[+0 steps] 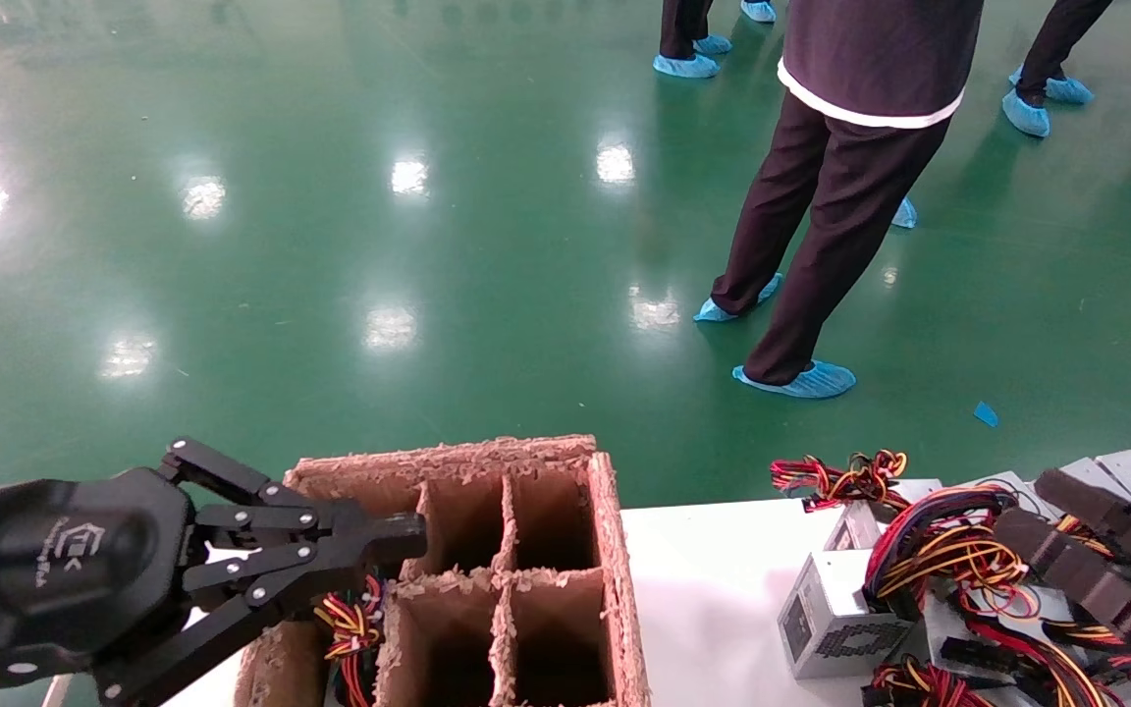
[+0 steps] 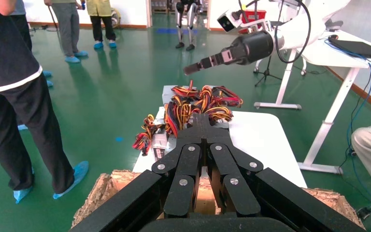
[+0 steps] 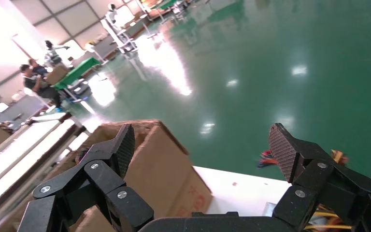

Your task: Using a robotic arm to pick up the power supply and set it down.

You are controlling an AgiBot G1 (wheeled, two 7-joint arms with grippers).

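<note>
Several power supplies lie heaped on the white table (image 1: 713, 579) at the right. The nearest is a silver box with a vented face (image 1: 831, 614) and a looped bundle of red, yellow and dark wires (image 1: 948, 550). My right gripper (image 1: 1027, 503) hovers over that heap, jaws wide open with nothing between them (image 3: 203, 145). My left gripper (image 1: 413, 535) is shut and empty, above the left side of a cardboard box (image 1: 615, 550). In the left wrist view its closed fingertips (image 2: 203, 120) point toward the wire heap (image 2: 193, 104). More coloured wires (image 1: 350, 628) sit in the box's near-left cell.
The cardboard box has divided cells with ragged rims and stands at the table's left end (image 3: 159, 164). A person in dark trousers and blue shoe covers (image 1: 821, 236) stands on the green floor beyond the table. A separate wire bundle (image 1: 840, 479) lies at the table's far edge.
</note>
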